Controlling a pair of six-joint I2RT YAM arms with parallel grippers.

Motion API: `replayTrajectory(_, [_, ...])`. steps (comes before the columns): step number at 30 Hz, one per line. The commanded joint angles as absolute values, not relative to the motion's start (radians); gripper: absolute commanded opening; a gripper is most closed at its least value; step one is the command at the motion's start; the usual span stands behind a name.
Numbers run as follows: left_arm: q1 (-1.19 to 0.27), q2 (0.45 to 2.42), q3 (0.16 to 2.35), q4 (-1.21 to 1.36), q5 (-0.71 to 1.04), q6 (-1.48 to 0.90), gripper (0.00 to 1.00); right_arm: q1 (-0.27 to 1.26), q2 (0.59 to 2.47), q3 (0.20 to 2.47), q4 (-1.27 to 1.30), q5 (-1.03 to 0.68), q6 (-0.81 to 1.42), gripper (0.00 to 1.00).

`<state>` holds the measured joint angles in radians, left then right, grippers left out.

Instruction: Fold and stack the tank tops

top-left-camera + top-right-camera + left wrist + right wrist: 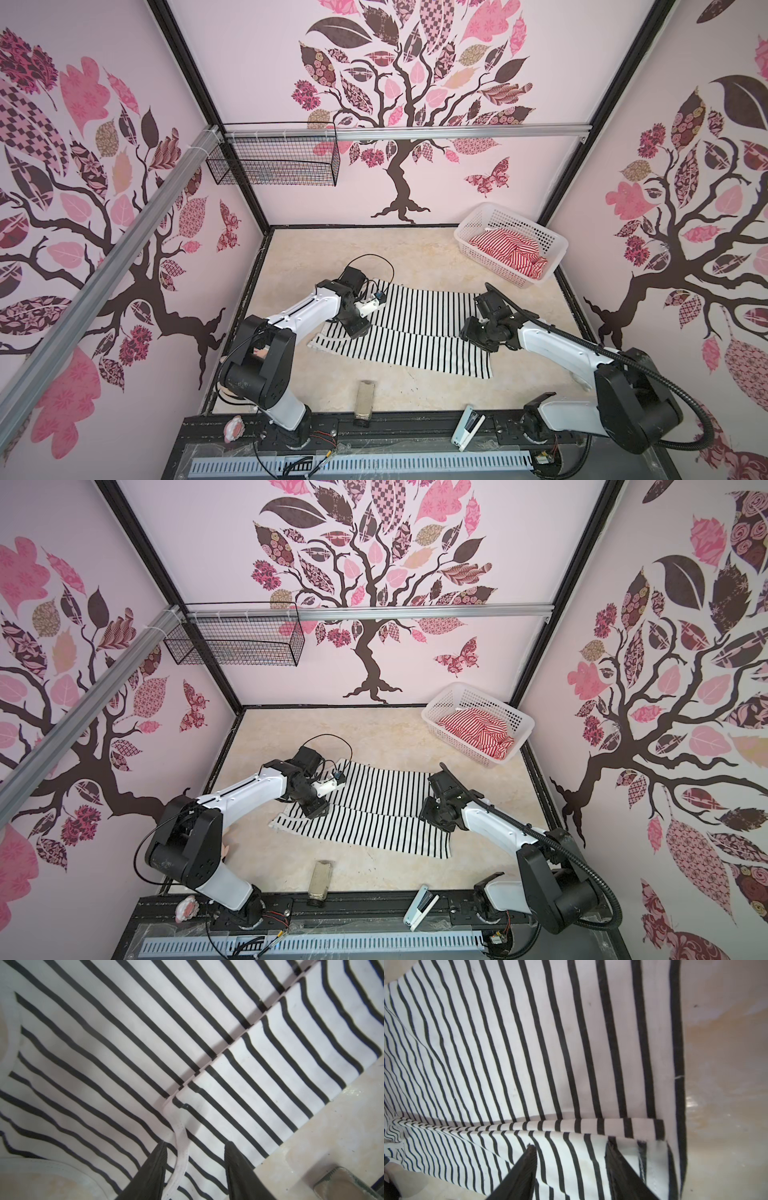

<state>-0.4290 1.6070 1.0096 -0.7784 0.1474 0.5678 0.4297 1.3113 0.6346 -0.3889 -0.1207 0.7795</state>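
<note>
Black-and-white tank top [415, 328] lies lengthwise left-right, straps [322, 341] seemingly leftward; red-and-white tank top [507, 249] bunched in basket [486, 262]; left tool [196, 1144] and right tool [571, 1145] spread over the stripes.

Both top views look down from high overhead, taking in the whole table [374, 249]. Each wrist camera sits close behind its own jaws, left gripper [196, 1144] and right gripper [571, 1145], facing the same black-and-white tank top [124, 1053] just ahead.

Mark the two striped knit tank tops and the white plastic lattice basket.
black-and-white striped tank top [424, 324]: a top view, its middle.
red-and-white striped tank top [507, 249]: a top view, crumpled middle.
white plastic lattice basket [530, 226]: a top view, far wall.
</note>
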Motion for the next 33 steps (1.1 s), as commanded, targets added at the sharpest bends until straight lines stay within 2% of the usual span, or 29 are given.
replayTrajectory(1, [-0.443,1.592,0.957,-0.739,0.149,0.545,0.49,0.429,1.329,0.62,-0.364,-0.146,0.788,0.56])
replayTrajectory(12, [-0.448,1.633,0.868,-0.703,-0.011,0.556,0.48,0.496,1.352,0.54,-0.298,-0.155,0.847,0.56])
replayTrajectory(24, [-0.44,1.5,0.681,-0.685,-0.238,0.618,0.48,0.801,1.507,0.544,-0.202,-0.125,1.011,0.56])
replayTrajectory(33, [-0.344,1.473,0.702,-0.734,-0.249,0.648,0.49,0.804,1.47,0.592,-0.319,-0.03,0.981,0.57])
